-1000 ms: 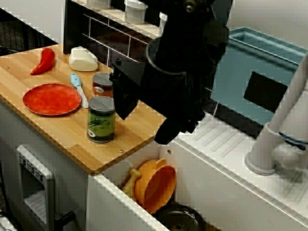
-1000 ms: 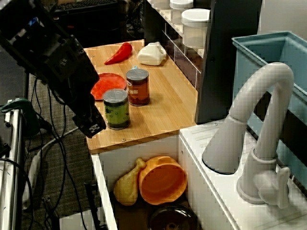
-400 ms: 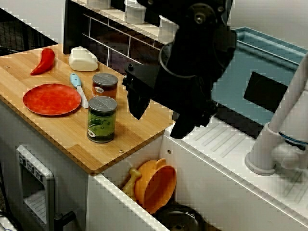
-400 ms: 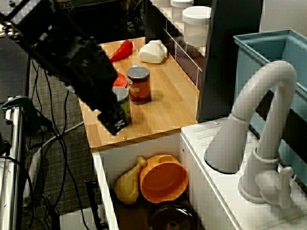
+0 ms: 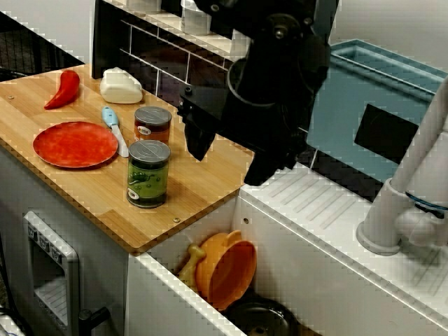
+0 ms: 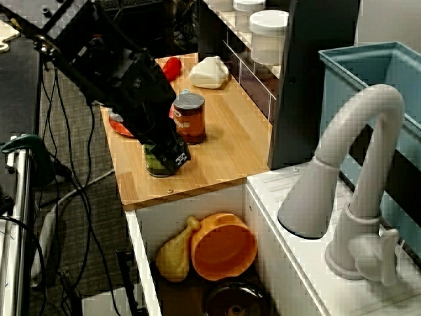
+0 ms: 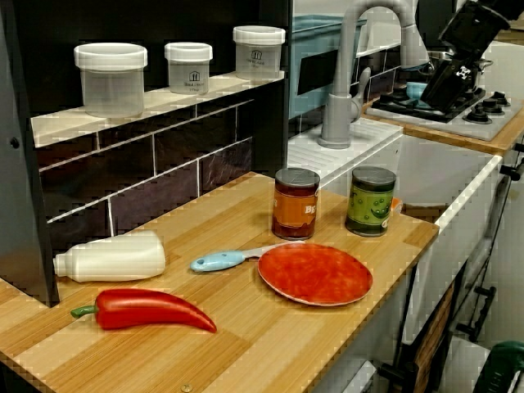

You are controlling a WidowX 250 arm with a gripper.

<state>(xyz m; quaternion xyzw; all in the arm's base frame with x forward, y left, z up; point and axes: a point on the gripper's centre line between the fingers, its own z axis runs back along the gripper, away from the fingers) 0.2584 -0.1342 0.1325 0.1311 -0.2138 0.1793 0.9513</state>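
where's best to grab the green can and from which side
Grip the green can by its straight round wall at mid-height, probably coming down from above. It stands upright near the counter edge with the brown can close beside it, so set the jaws across the two sides that do not face that can.

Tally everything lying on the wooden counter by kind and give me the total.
Cans: 2, green can and brown can
Plate: 1
Pepper: 1
Bottle: 1
Spatula: 1
Total: 6
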